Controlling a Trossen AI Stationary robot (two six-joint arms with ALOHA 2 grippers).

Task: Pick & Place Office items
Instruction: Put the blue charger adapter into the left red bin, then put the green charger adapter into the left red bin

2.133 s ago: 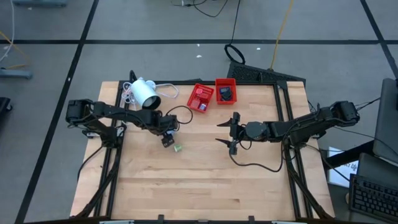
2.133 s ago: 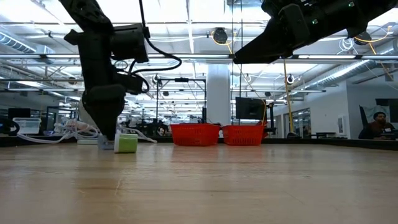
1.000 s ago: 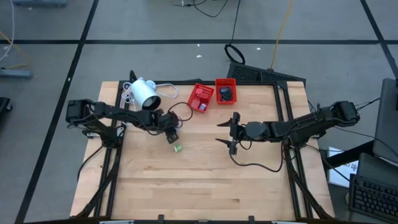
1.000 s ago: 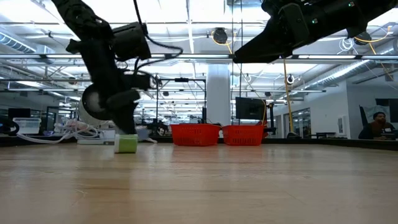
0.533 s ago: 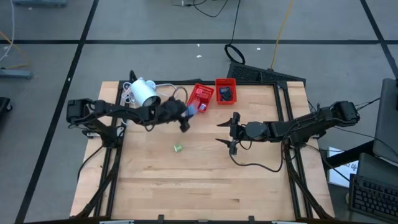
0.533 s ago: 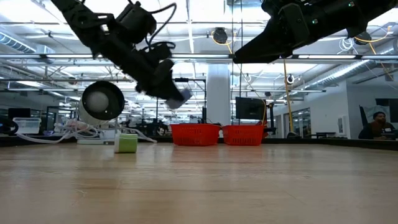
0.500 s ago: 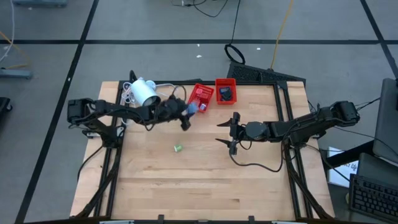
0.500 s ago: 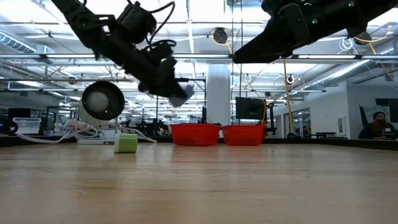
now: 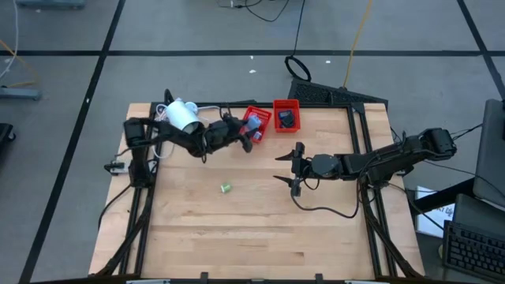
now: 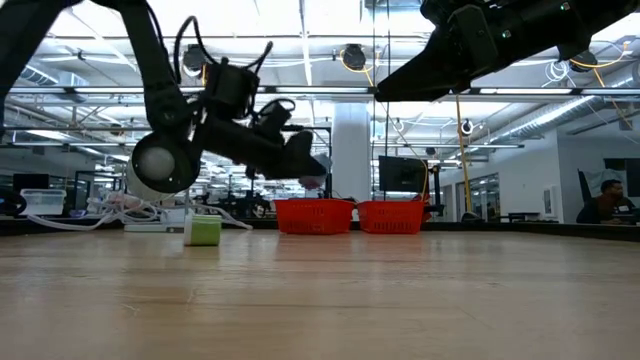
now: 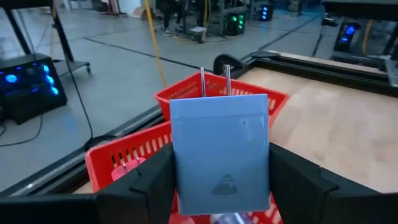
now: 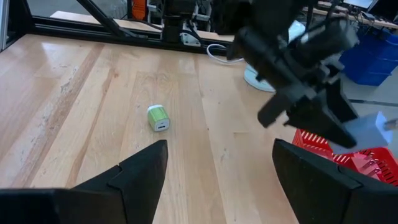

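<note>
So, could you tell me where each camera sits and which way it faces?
High: overhead, straight down; both arms, left gripper over a red tray.
Low: table height, level; green piece, arms above.
Left wrist: past its own fingers, shut on a pale blue charger, toward the tray.
Right wrist: past its open gripper, across the table.
Shared: right wrist, low and high all see the green piece.

A dark arm's end effector [image 10: 318, 166] hangs at centre left above the wooden surface [image 10: 400, 300], a green block [image 10: 202, 231] below, two red trays [image 10: 347, 215] behind.
</note>
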